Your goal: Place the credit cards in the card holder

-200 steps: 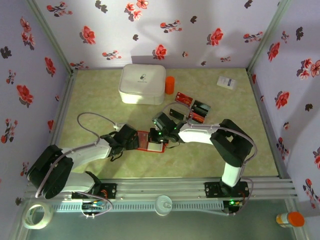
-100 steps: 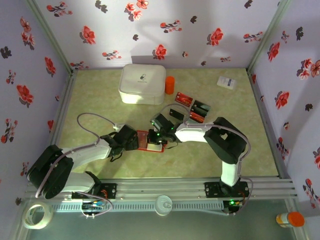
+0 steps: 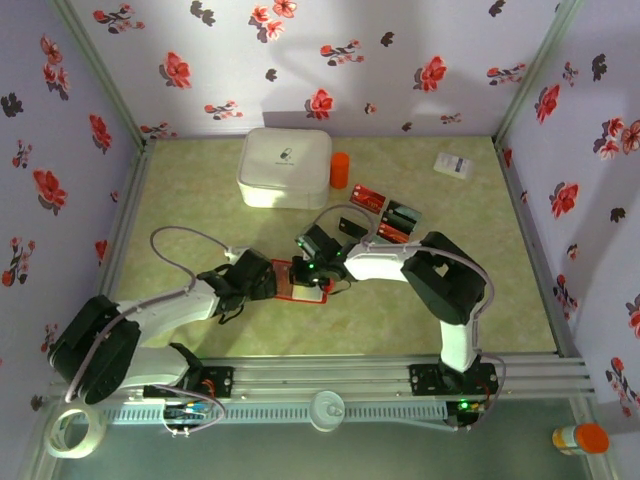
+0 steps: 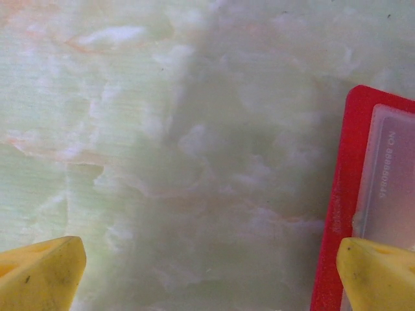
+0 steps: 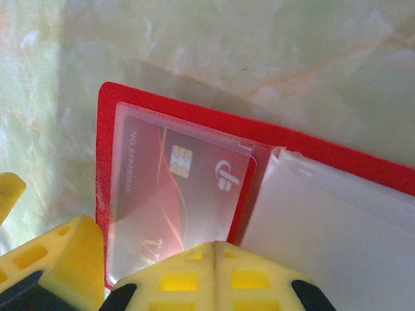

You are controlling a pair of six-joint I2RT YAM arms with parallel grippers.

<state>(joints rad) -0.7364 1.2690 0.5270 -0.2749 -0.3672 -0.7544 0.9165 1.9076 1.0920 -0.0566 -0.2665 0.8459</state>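
The card holder (image 3: 298, 285) lies open on the table between both grippers, red with clear sleeves (image 5: 363, 214). A red credit card (image 5: 175, 188) with a chip sits inside its left sleeve. My right gripper (image 5: 214, 249) is shut, its joined fingertips low over that card's near edge; from above, the right gripper (image 3: 318, 262) is over the holder's far side. My left gripper (image 4: 207, 278) is open, one fingertip (image 4: 376, 272) on the holder's red left edge (image 4: 347, 194), the other over bare table. Several more credit cards (image 3: 385, 215) lie behind the right arm.
A big white rounded box (image 3: 285, 167) and an orange cylinder (image 3: 340, 170) stand at the back. A small white box (image 3: 453, 165) lies back right. Flowered walls enclose the table on three sides.
The right gripper has slid a little to the left over the card holder, staying shut. The left gripper has stayed open at the holder's left edge.
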